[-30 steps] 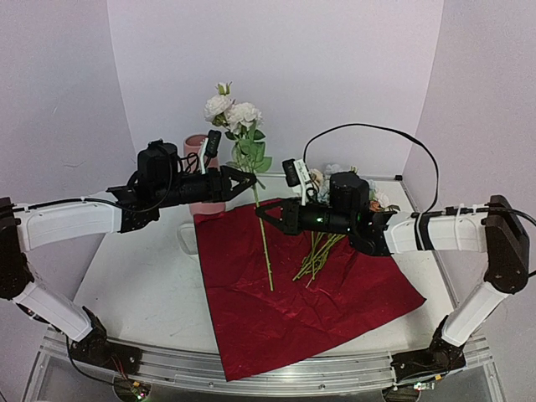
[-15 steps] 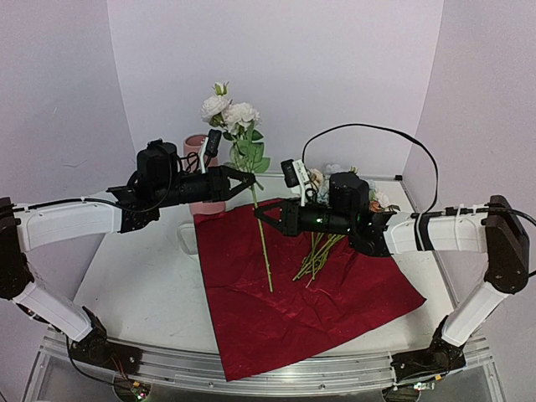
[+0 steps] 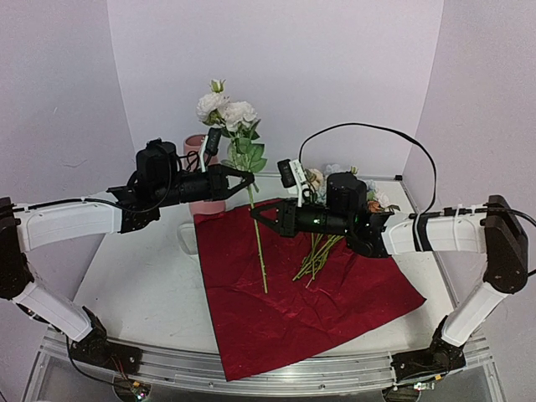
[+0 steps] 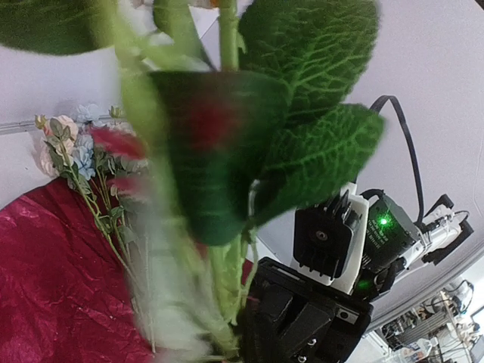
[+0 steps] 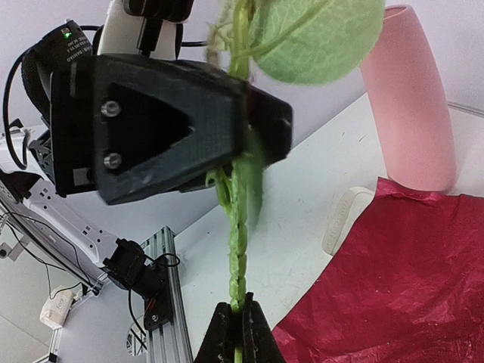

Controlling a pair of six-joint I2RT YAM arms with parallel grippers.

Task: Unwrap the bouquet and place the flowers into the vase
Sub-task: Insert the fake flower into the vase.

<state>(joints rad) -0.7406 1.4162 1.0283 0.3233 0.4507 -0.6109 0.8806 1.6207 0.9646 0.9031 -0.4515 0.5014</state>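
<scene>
Your left jaws and right jaws are both closed on one upright white flower stem [image 3: 260,255]; the vase [image 3: 193,144] stands at eleven o'clock.

Crinkled dark red paper [image 3: 318,301] with faint sheen at 6 o'clock; smooth matt vase [image 5: 412,98] at 10 o'clock; veined cloth-like leaves [image 4: 318,144]; ridged plastic-looking stem [image 5: 236,249].

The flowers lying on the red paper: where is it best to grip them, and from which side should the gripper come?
I would grip the bare green stems near their middle, from above, jaws across them. They lie flat and close together on the red paper; the blooms at the far end are delicate and partly hidden.
</scene>
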